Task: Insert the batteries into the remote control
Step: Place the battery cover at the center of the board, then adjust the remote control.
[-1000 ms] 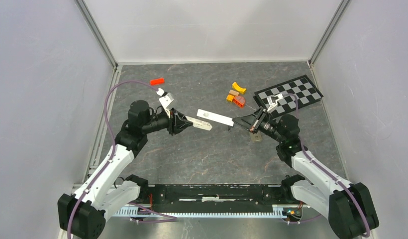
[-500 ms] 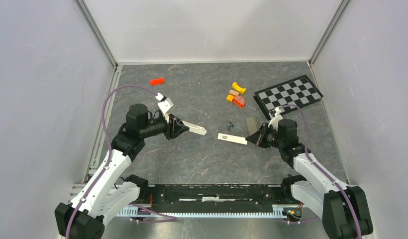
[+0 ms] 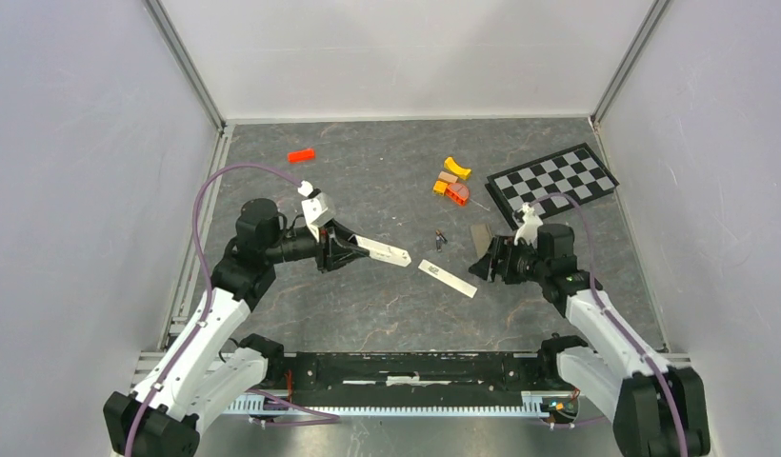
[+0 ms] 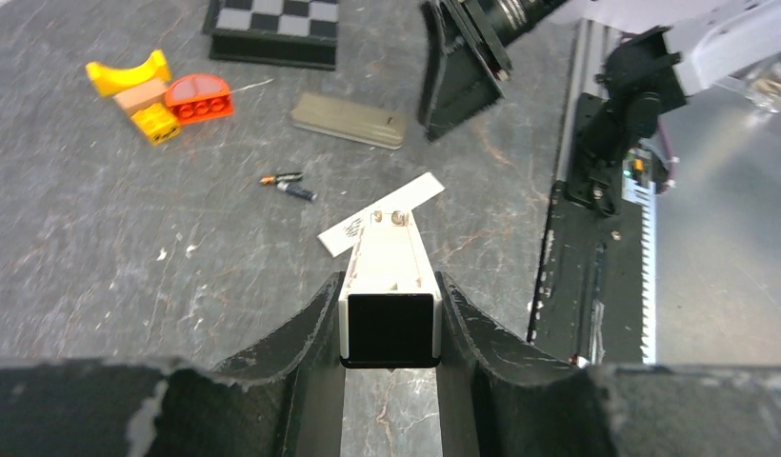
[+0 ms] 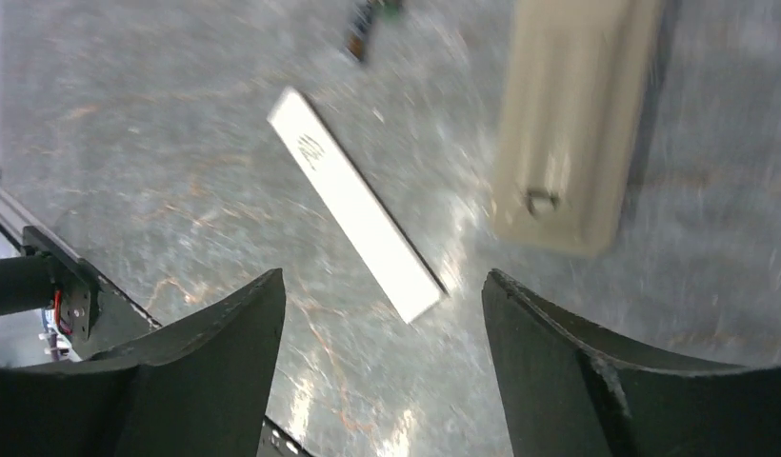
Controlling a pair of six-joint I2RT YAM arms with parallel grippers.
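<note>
**Left gripper** (image 3: 354, 249): pinching the remote control, a white bar with a black end (image 4: 391, 257), its fingers pressed on the two long sides near the black end. Only the left wrist view shows an open trough along the bar's top and two small metal contacts at its far end. From above it reads as a plain white bar.

**White strip** (image 3: 448, 279): flat on the surface (image 3: 368, 314), just beyond the bar's tip and nearer the right gripper. Both wrist views show a small printed mark near one end, which is unreadable.

**Batteries** (image 4: 281, 178): two seen, close together, beyond the strip and apart from both grippers. They are specks from above and blurred in the right wrist view.

**Grey-tan object** (image 3: 481, 238): flat on the surface, just ahead of the right gripper and off to one side of its fingers, untouched. Only the right wrist view shows a small catch near its closer end.

**Right gripper** (image 3: 480, 266): fingers spread wide, with nothing between them.

**Beyond the right gripper**: a cluster of yellow, tan, orange and red blocks (image 3: 451, 181) and a checkerboard (image 3: 553, 183).
</note>
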